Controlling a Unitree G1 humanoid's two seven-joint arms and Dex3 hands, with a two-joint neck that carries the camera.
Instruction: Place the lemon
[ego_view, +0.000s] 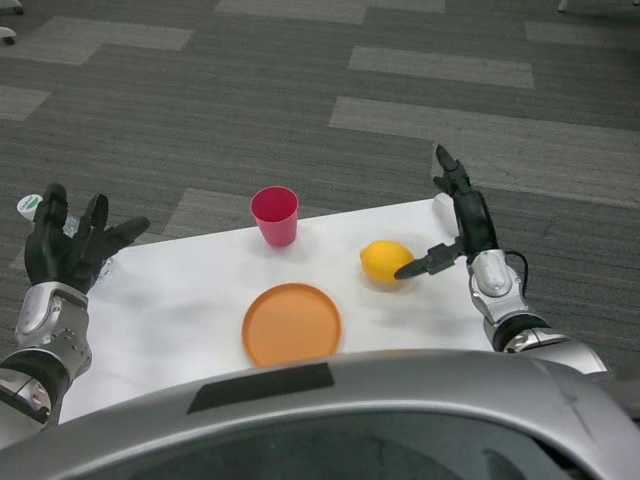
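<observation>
1. Nothing placed yet: the lemon (385, 262) sits on the worktop (180, 300), right of the plate (292, 324).
2. My right hand (458, 220) is spread, one finger touching the lemon, no grasp.
3. My left hand (72, 243) waits released at the left edge.
4. Grasping and carrying remain, likely to the plate.

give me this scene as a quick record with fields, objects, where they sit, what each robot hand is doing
surface: white table
lemon: on the table, right of centre
plate: orange plate, near edge, nothing on it, left of and nearer than the lemon
cup: pink cup, upright, far side
right robot hand: beside the lemon, one finger reaching to it, not gripping
left robot hand: open, fingers spread, at the table's left edge
task state: lemon not yet placed
</observation>
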